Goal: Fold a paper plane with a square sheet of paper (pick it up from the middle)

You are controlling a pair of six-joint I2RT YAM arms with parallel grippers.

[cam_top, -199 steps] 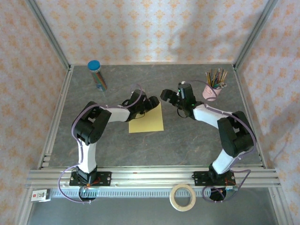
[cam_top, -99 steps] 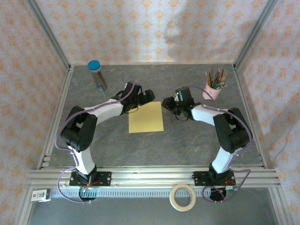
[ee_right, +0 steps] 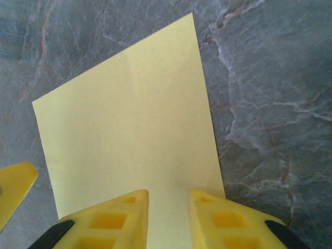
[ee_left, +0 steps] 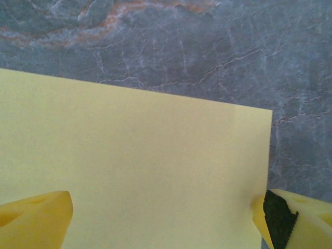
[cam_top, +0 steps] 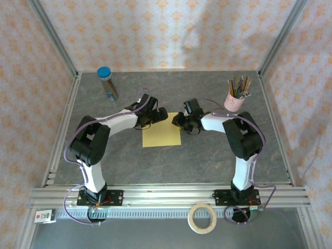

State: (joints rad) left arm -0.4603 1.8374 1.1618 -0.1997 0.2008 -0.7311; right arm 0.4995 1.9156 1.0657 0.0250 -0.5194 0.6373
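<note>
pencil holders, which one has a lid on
The tall tube at the far left, capped in blue; the pink cup at the far right stands open, pencils poking out.

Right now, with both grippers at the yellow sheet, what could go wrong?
1. The right gripper, jaws narrow, sits at the edge of the square sheet of paper; closing there may crumple it.
2. The left gripper, wide open, has one finger at the side edge; pressing might slide the sheet.

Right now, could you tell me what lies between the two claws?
In the top view, the far edge of the square sheet of paper, flat on the table, lies between the left claw and the right claw.
</note>
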